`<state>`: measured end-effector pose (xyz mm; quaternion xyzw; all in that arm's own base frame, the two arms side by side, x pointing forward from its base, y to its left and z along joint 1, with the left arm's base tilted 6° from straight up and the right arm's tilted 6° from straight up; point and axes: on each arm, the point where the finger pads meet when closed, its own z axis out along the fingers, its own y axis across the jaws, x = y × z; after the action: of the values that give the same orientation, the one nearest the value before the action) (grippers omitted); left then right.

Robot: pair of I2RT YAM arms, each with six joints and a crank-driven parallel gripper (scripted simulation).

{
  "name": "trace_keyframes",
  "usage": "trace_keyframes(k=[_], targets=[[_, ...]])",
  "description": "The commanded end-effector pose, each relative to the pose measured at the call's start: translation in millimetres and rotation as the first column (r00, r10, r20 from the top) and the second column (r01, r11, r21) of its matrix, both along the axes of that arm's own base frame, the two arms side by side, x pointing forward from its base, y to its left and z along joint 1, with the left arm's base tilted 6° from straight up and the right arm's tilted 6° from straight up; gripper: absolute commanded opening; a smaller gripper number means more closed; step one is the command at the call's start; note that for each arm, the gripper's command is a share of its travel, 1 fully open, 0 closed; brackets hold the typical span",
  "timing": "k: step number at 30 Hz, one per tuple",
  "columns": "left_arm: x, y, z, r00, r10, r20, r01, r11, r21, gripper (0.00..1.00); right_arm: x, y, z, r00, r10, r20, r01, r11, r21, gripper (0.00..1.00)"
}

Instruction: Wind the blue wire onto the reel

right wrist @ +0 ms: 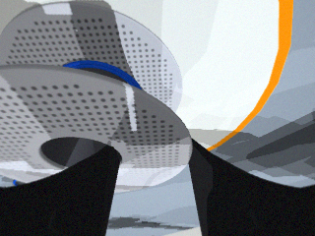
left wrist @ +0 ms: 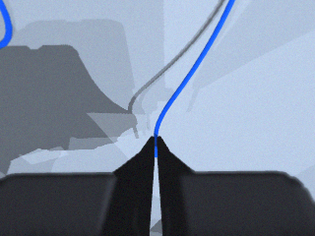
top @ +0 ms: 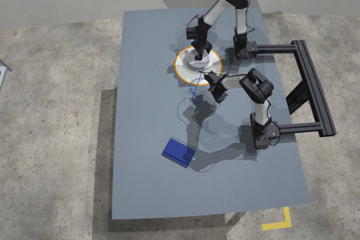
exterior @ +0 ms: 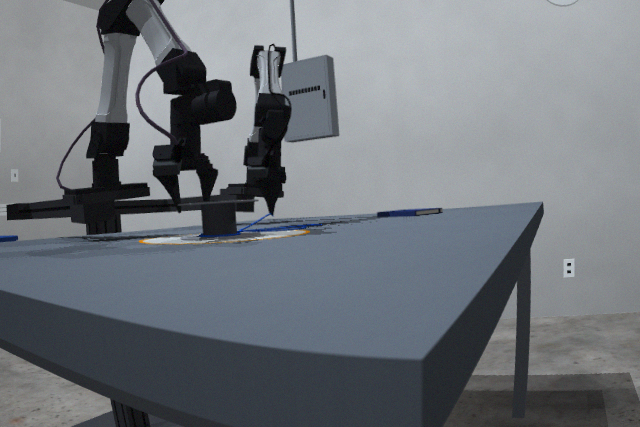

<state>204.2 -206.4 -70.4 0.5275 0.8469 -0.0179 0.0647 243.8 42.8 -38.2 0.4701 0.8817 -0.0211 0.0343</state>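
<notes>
The grey, perforated reel (top: 206, 63) (exterior: 219, 218) (right wrist: 30, 118) stands flat on one flange inside the orange painted ring (top: 221, 67) (exterior: 309, 231) (right wrist: 285, 29). Some blue wire (right wrist: 98, 65) is wound round its hub; more wire (left wrist: 182, 89) runs out, with a loop beyond the ring. My left gripper (top: 219, 103) (exterior: 271, 212) (left wrist: 156, 139) is shut on the wire, near its end, above the table. My right gripper (top: 203, 55) (exterior: 193, 205) (right wrist: 154, 141) is part-way closed on the upper flange, one finger in the centre hole, the other at the rim.
A blue book (top: 178, 151) (exterior: 409, 213) lies well away from the reel and wire. The left arm's wrist hangs over part of the wire and the ring's edge. The table (top: 145, 188) ends beyond the book; both arm bases stand along the opposite long side.
</notes>
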Motion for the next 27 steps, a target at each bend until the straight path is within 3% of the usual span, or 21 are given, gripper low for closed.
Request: trace_keyframes(k=[1, 5, 6, 11, 15, 20, 22, 23, 27], targets=[[8.7, -10.7, 8.6, 1.000, 0.019, 0.023, -0.019, 1.000, 0.004, 0.00, 22.6, -20.4, 1.5, 0.939, 0.343, -0.007, -0.343, 0.939, -0.019, 0.50], [8.6, -10.3, 8.8, 0.999, 0.037, 0.018, -0.038, 0.999, 0.021, 0.00, 35.7, -26.4, 2.7, 0.898, 0.440, -0.018, -0.441, 0.897, -0.023, 0.50], [8.2, -9.8, 8.8, 0.998, 0.061, 0.013, -0.062, 0.997, 0.043, 0.00, 41.6, -27.4, 3.2, 0.829, 0.559, -0.028, -0.560, 0.828, -0.029, 0.50], [6.2, -7.3, 8.5, 0.995, 0.096, 0.011, -0.097, 0.994, 0.054, 0.00, 78.3, -18.1, 4.9, 0.640, 0.766, -0.060, -0.768, 0.640, -0.035, 0.50], [5.8, -6.8, 8.4, 0.988, 0.155, 0.020, -0.156, 0.987, 0.036, 0.00, 98.9, 4.2, 4.7, 0.430, 0.899, -0.080, -0.903, 0.428, -0.051, 0.50], [6.6, -6.4, 8.8, 0.974, 0.222, 0.049, -0.219, 0.974, -0.064, 0.00, 103.4, 32.4, 3.2, 0.106, 0.989, -0.108, -0.993, 0.100, -0.060, 0.50], [6.6, -6.4, 8.8, 0.974, 0.222, 0.049, -0.219, 0.974, -0.064, 0.00, 103.4, 32.4, 3.2, 0.106, 0.989, -0.108, -0.993, 0.100, -0.060, 0.50], [7.5, -7.7, 9.3, 0.975, 0.214, 0.059, -0.208, 0.974, -0.094, 0.00, 103.0, 34.5, 3.1, -0.070, 0.990, -0.123, -0.996, -0.076, -0.045, 0.50], [11.6, -13.7, 11.4, 0.978, 0.197, 0.072, -0.184, 0.970, -0.159, 0.00, 100.0, 40.9, 2.7, -0.311, 0.940, -0.140, -0.948, -0.317, -0.021, 0.50]])
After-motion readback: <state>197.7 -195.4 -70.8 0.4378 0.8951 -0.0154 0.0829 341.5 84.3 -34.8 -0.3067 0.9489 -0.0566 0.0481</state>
